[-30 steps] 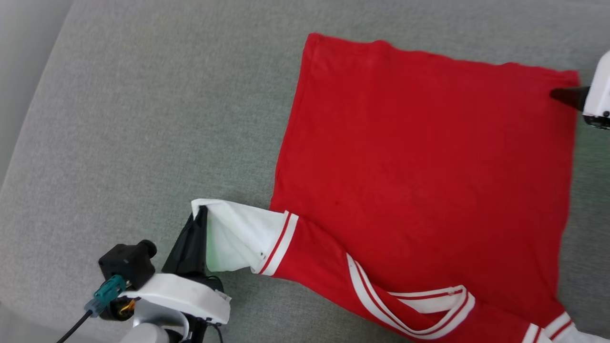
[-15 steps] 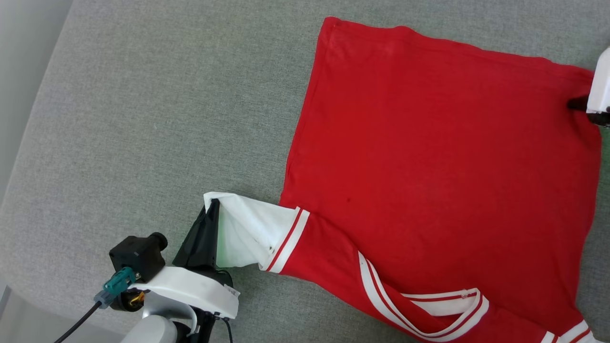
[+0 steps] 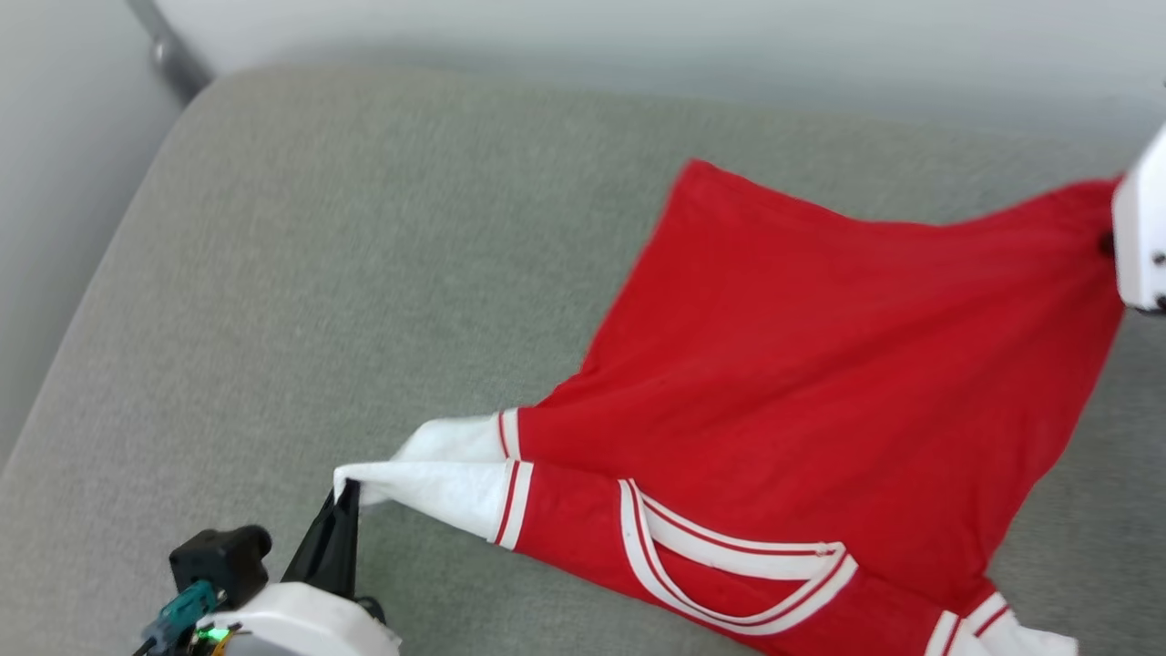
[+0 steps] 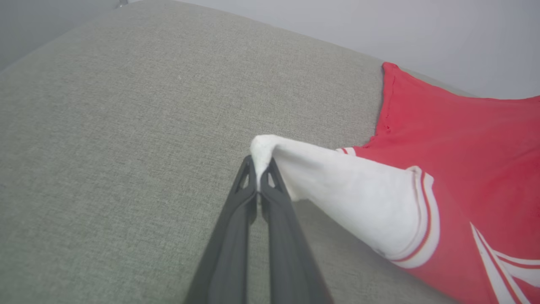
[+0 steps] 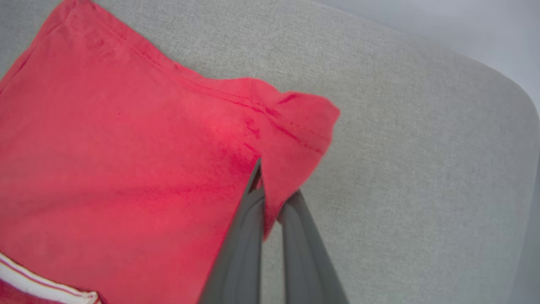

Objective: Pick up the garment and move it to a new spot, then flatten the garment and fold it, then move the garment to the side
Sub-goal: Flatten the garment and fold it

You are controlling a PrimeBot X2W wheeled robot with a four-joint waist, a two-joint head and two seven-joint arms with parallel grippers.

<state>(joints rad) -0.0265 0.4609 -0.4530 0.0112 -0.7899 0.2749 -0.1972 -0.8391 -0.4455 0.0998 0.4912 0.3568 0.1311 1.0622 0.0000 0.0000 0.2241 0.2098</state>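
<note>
The garment (image 3: 820, 364) is a red shirt with its plain side up, white sleeves and red-and-white striped trim, spread over a grey cushion (image 3: 364, 228). My left gripper (image 3: 346, 497) is at the lower left, shut on the tip of a white sleeve (image 3: 428, 478), which is stretched taut. In the left wrist view its fingertips (image 4: 258, 166) pinch the sleeve end (image 4: 337, 185). My right gripper (image 3: 1107, 244) is at the right edge, shut on the red hem corner. The right wrist view shows that corner (image 5: 295, 126) raised off the cushion and draped over the gripper (image 5: 265, 181).
The grey cushion (image 5: 422, 169) has a rounded far edge, with a pale wall or floor (image 3: 638, 36) beyond it. A metal bar (image 3: 168, 50) shows past the cushion's top-left corner. Bare cushion lies left of the garment.
The head camera has tilted up. My right gripper has shut on the hem corner and lifted it. The left sleeve is now pulled taut and the garment still lies mostly on the cushion.
</note>
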